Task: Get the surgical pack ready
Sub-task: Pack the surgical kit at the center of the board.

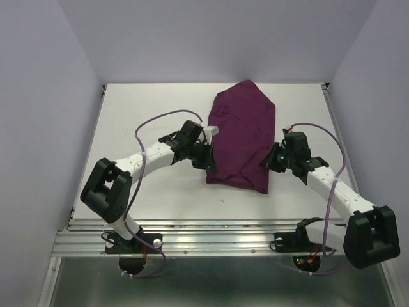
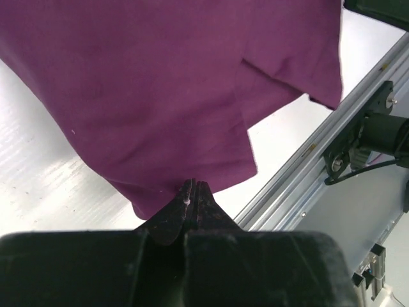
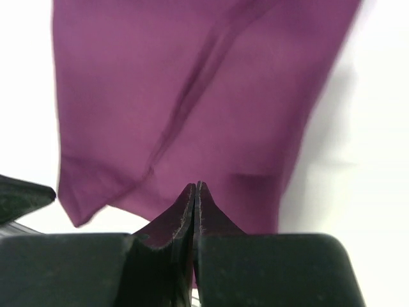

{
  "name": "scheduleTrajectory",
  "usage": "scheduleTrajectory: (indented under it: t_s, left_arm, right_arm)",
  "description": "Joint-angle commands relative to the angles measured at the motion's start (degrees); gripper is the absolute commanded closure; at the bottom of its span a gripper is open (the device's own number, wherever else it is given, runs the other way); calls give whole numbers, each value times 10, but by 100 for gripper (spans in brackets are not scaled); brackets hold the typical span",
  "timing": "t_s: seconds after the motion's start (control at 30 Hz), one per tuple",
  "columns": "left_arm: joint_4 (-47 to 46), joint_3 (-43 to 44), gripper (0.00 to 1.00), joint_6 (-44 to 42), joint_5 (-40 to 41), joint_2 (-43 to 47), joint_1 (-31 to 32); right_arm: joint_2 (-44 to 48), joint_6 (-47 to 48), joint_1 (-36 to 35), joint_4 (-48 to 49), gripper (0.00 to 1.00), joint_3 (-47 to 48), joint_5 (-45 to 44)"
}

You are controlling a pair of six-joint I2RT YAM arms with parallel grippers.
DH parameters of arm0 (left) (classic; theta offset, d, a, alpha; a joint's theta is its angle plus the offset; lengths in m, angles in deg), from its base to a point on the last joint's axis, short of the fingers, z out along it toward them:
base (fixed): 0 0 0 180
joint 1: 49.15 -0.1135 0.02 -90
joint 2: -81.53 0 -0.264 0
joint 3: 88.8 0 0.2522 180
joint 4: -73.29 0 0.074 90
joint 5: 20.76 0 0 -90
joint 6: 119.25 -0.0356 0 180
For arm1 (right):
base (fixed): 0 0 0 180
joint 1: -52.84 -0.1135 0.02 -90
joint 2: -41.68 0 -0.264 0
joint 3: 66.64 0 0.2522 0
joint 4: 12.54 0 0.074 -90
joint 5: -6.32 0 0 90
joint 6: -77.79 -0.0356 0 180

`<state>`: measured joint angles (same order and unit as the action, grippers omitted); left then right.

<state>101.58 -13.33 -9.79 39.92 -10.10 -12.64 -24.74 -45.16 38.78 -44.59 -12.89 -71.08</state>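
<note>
The plum-purple cloth (image 1: 243, 137) of the surgical pack lies folded into a bundle mid-table. No tray, scissors, forceps, gauze or packets show. My left gripper (image 1: 206, 157) sits at the bundle's near-left edge. In the left wrist view its gripper (image 2: 193, 183) is shut, the tips pinching the hem of the cloth (image 2: 160, 96). My right gripper (image 1: 271, 160) sits at the near-right edge. In the right wrist view its gripper (image 3: 197, 185) is shut too, over the rim of the cloth (image 3: 192, 96), with purple showing in the slit between the jaws.
The white table (image 1: 153, 109) is walled at the back and both sides. An aluminium rail (image 1: 223, 236) runs along the near edge, also seen as the rail (image 2: 300, 173) in the left wrist view. Lilac cables (image 1: 160, 118) loop off both arms.
</note>
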Motion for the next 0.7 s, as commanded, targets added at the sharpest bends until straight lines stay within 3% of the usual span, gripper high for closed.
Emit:
scheduleTrajectory:
  t_s: [0.0, 0.3, 0.43, 0.53, 0.67]
  left_arm:
    - [-64, -43, 100, 30, -19, -5, 7]
    - [-59, -57, 100, 20, 9, -45, 22]
    - [-6, -40, 100, 8, 41, 9, 22]
    - [21, -42, 100, 12, 58, 51, 23]
    - [9, -90, 100, 36, 66, 85, 29]
  right_arm:
    - [35, -40, -10, -14, 99, -50, 19]
    - [33, -68, -16, 31, 99, -144, 7]
    - [84, -53, -16, -41, 99, -95, -82]
    - [104, -33, -16, -68, 99, -35, -200]
    - [12, -5, -16, -49, 99, 59, -234]
